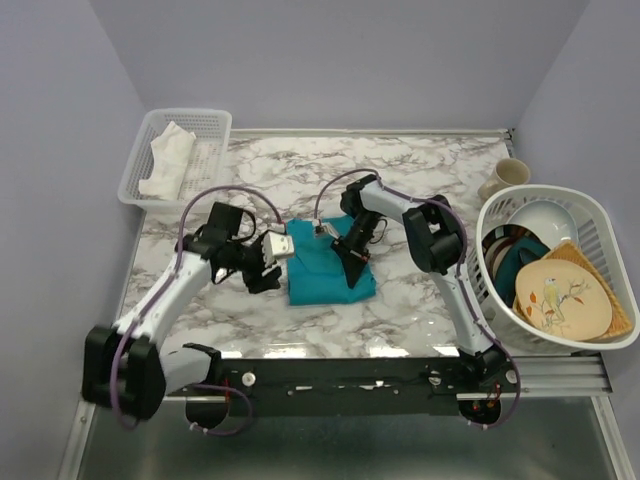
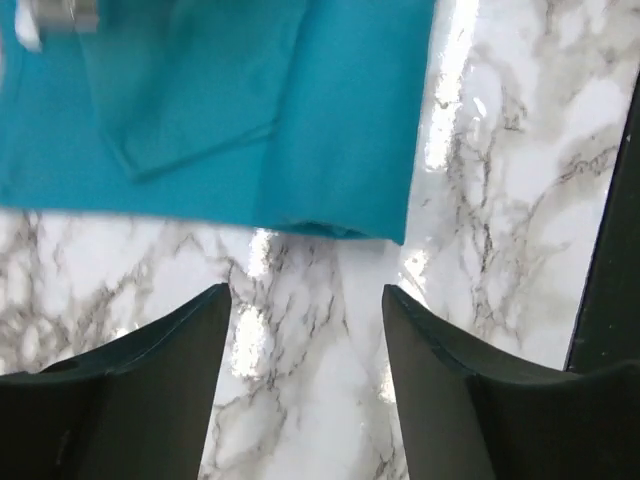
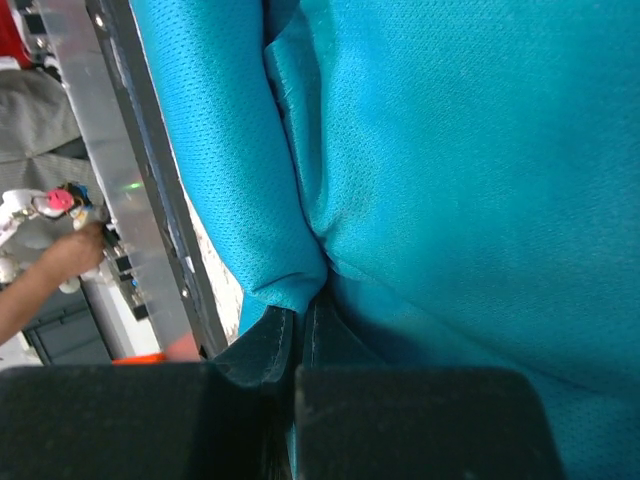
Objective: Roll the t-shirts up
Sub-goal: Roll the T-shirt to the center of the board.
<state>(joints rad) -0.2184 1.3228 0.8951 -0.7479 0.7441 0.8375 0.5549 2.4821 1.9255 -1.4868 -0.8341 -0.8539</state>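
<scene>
The teal-blue t-shirt [image 1: 325, 272] lies folded into a compact rectangle in the middle of the marble table. My left gripper [image 1: 268, 272] hovers just off its left edge. In the left wrist view that gripper [image 2: 305, 292] is open over bare marble, with the t-shirt [image 2: 330, 120] a short way beyond the fingertips and nothing between them. My right gripper [image 1: 352, 256] reaches down onto the shirt's right part. Seen from the right wrist, my right gripper [image 3: 305, 300] is shut on a pinched fold of the t-shirt [image 3: 470, 180].
A white mesh basket [image 1: 150, 135] holding a white cloth [image 1: 170, 158] stands at the back left. A large white basket [image 1: 545, 192] of plates and bowls sits at the right edge, with a cream mug [image 1: 508, 177] behind it. A black rail [image 1: 350, 375] runs along the table's near edge.
</scene>
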